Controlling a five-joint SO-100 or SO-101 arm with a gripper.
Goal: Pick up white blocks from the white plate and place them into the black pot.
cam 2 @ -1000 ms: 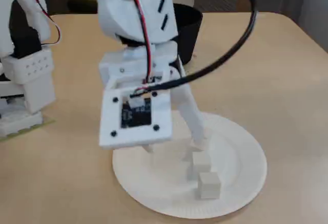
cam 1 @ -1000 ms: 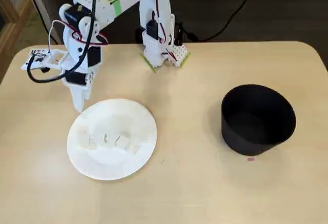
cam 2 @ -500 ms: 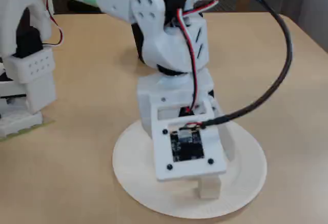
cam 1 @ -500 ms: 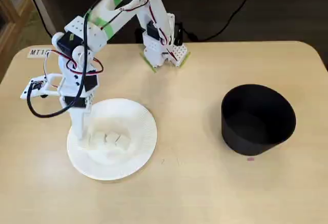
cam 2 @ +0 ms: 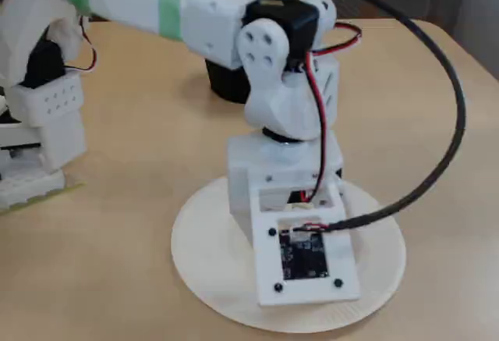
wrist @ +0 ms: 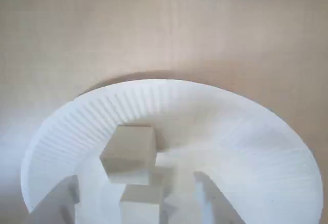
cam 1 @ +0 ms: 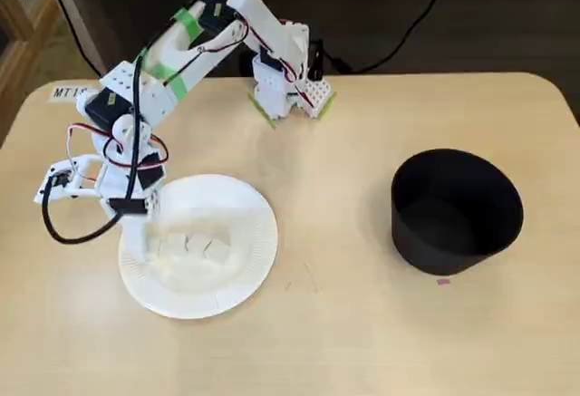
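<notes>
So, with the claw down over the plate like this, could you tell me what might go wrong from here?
Two risks, as judgements.

The white blocks sit bunched together on the white plate, so closing the claw may catch two at once or nudge a neighbour aside.

The plate looks light and paper-like; with the claw pressing near its left rim in the fixed view, it could slide or tip.

The black pot stands far across the table, so a weak grip could drop the block on the way.

Cream blocks [wrist: 129, 153] — white ribbed plate [cam 1: 254, 242] — matte black pot [cam 1: 456, 210]

the wrist mount hides the white blocks [wrist: 129, 154] and pincer tips.
</notes>
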